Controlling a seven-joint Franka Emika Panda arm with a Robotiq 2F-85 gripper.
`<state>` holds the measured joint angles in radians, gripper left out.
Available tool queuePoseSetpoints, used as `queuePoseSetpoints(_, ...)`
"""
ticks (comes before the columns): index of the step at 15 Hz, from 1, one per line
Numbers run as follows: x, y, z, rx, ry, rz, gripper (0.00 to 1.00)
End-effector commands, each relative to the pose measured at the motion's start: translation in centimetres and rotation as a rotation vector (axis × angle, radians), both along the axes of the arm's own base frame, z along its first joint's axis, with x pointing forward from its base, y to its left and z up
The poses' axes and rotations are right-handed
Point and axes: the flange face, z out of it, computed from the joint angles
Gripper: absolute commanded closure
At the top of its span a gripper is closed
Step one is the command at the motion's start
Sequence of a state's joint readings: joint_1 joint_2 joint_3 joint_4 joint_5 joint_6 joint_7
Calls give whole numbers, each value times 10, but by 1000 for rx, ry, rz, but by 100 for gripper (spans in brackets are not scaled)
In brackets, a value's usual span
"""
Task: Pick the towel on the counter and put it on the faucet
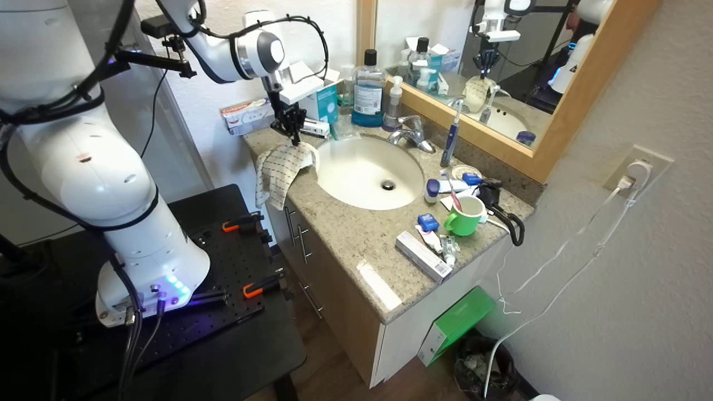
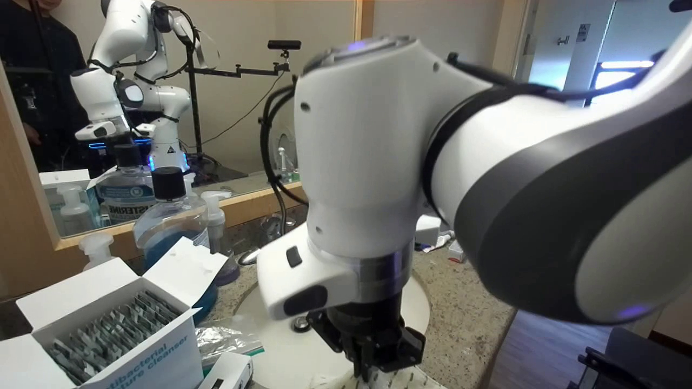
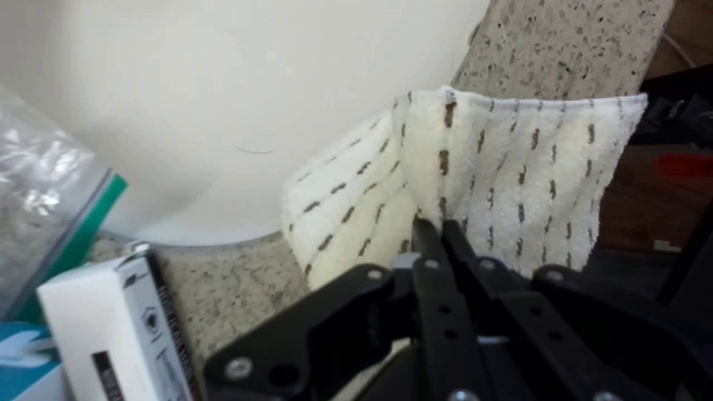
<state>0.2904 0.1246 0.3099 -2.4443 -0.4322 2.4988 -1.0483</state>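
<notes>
Gripper (image 3: 438, 224) is looming low in the wrist view, jaws are pinching a soft dash-striped towel (image 3: 473, 172), its folds are spreading either side, overhanging the speckled counter (image 3: 562, 50), smooth basin (image 3: 234, 72) is curving at upper left.

room above sink (image 1: 356, 178), pump bottle (image 1: 392, 108) crowding faucet (image 1: 414, 135)

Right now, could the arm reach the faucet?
Probably yes: from the gripper, pinching the towel, the way over the sink to the faucet looks open, though the pump bottle stands close.
</notes>
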Motion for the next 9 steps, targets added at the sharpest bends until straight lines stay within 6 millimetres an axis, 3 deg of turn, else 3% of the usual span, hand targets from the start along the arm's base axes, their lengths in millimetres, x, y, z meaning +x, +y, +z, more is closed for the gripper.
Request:
queuePoseSetpoints(1,-15,2,59,-32,-122,-12,95)
queuePoseSetpoints(5,-12,3,103,-58,-200,-2,94)
queuePoseSetpoints(9,-7,3,134,-55,-282,10,94)
